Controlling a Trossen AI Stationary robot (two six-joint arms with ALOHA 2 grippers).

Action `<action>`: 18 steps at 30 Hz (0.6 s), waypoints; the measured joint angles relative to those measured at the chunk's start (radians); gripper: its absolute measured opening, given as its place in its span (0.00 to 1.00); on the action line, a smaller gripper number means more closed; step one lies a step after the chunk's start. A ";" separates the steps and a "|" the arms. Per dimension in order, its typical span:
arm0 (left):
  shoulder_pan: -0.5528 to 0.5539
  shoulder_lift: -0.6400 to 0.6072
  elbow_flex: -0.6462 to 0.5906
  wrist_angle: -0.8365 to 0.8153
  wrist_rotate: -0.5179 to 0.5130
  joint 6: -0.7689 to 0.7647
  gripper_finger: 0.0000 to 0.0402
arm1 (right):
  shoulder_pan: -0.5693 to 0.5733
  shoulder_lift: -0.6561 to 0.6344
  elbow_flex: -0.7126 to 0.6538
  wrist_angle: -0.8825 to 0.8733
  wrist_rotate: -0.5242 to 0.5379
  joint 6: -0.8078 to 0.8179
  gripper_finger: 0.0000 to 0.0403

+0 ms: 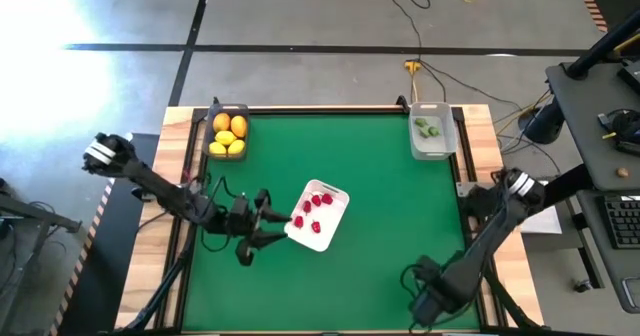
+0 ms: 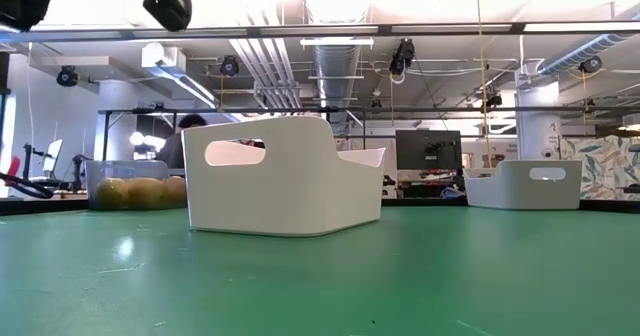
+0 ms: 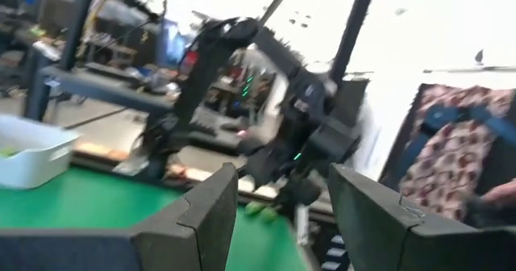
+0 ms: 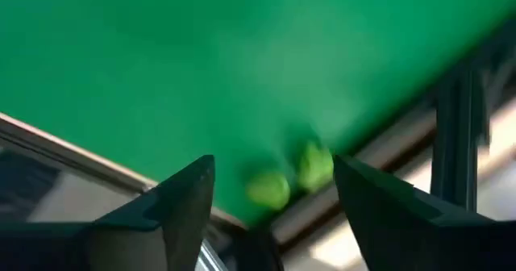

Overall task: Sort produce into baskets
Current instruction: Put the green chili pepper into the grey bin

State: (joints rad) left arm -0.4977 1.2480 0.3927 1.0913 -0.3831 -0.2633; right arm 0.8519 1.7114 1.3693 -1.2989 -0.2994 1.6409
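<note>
A white basket (image 1: pixel 335 198) in the middle of the green table holds several red berries (image 1: pixel 316 214). My left gripper (image 1: pixel 268 221) hovers open just left of the basket, raised off the table, with nothing between its fingers (image 3: pixel 211 210). My right gripper (image 1: pixel 425 298) is at the table's near right corner, open and pointing down. Two small green pieces (image 4: pixel 270 190) lie on the mat below it, by the table's edge, untouched. A dark bin (image 1: pixel 228 134) at the far left holds lemons and oranges. A white bin (image 1: pixel 432 131) at the far right holds green pieces.
The green mat has a raised black border (image 1: pixel 330 109). The right arm (image 3: pixel 266 77) stands across the table from the left wrist camera. In the low view the white basket (image 2: pixel 285 176) stands in the middle, with the fruit bin (image 2: pixel 135 191) behind it on one side.
</note>
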 joint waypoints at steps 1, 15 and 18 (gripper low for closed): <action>-0.014 0.029 0.000 0.052 -0.001 0.007 0.44 | 0.010 0.014 0.000 -0.006 -0.040 0.003 0.64; -0.103 0.315 0.000 0.470 -0.001 -0.006 0.44 | 0.052 0.181 -0.038 -0.007 -0.287 -0.209 0.88; -0.111 0.317 0.000 0.472 -0.002 -0.009 0.44 | 0.051 0.182 -0.083 -0.009 -0.311 -0.243 0.87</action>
State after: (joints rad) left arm -0.6087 1.5654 0.3927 1.5631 -0.3855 -0.2722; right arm 0.9031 1.8931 1.2867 -1.3075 -0.6103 1.3977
